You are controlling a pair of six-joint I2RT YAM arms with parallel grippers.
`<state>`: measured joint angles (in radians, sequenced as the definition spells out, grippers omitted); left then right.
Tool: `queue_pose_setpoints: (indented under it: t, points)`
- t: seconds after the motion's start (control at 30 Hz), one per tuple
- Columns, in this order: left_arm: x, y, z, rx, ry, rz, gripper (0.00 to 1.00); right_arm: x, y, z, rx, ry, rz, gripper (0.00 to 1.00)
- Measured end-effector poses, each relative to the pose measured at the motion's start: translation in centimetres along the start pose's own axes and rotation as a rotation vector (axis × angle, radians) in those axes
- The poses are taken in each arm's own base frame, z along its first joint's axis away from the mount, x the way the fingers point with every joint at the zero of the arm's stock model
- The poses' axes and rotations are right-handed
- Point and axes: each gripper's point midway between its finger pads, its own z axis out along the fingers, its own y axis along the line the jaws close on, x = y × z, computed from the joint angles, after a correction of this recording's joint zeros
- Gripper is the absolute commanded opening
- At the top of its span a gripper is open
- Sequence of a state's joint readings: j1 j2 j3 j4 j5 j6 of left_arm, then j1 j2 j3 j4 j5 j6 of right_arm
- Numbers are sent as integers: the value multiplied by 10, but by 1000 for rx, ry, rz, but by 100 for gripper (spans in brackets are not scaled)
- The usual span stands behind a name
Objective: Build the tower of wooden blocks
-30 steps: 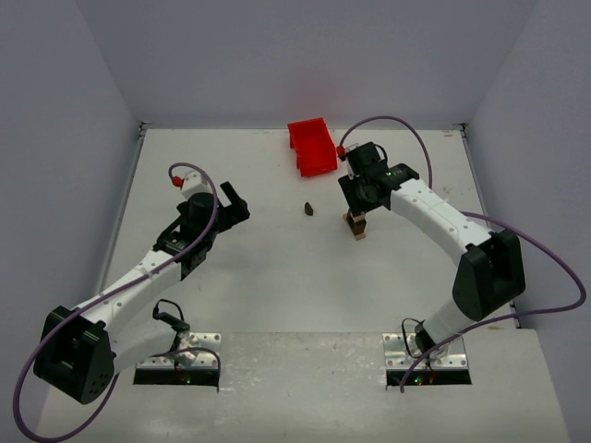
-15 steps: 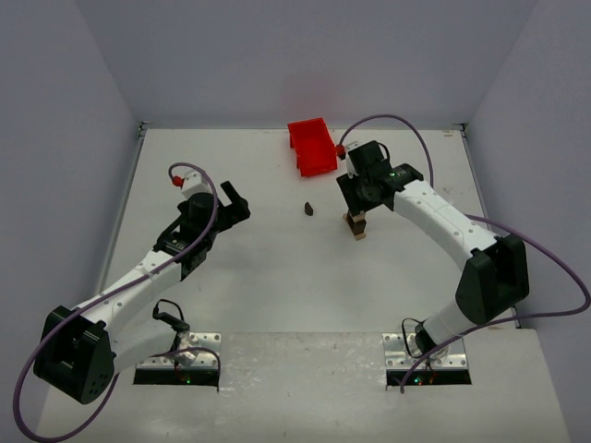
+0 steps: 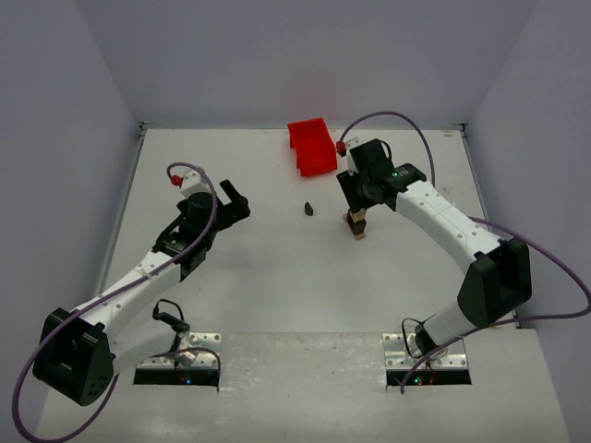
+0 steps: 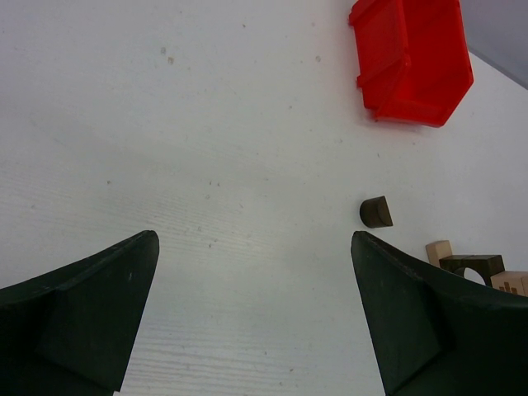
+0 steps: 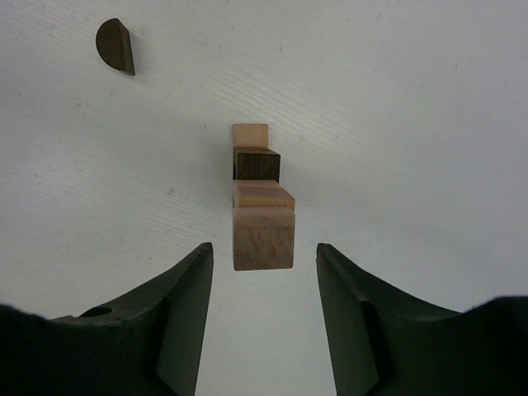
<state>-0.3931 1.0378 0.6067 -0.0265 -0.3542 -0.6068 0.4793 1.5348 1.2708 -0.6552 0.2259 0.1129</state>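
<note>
The wood block tower (image 3: 356, 224) stands right of the table's middle, a narrow stack of pale tan and dark brown blocks. In the right wrist view the tower (image 5: 262, 214) shows a pale block on top, just ahead of the open fingers. My right gripper (image 3: 356, 198) hovers open and empty over the tower. A loose dark brown half-round block (image 3: 308, 209) lies left of the tower; it also shows in the right wrist view (image 5: 115, 44) and the left wrist view (image 4: 376, 213). My left gripper (image 3: 236, 205) is open and empty over bare table at the left.
A red plastic bin (image 3: 311, 146) sits at the back of the table, beyond the tower; it also shows in the left wrist view (image 4: 412, 58). White walls enclose the table on three sides.
</note>
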Motion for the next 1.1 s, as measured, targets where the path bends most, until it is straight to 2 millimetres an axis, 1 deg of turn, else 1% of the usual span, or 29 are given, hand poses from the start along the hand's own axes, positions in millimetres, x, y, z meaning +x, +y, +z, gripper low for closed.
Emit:
queue_pose_setpoints:
  t: [0.27, 0.47, 1.1]
  points:
    - [0, 0, 0, -1, 0, 0, 100, -2, 0, 10, 10, 21, -13, 54]
    - [0, 0, 0, -1, 1, 0, 100, 1, -1, 16, 17, 38, -21, 54]
    - [-2, 0, -3, 7, -8, -4, 100, 1, -12, 23, 60, 55, -32, 54]
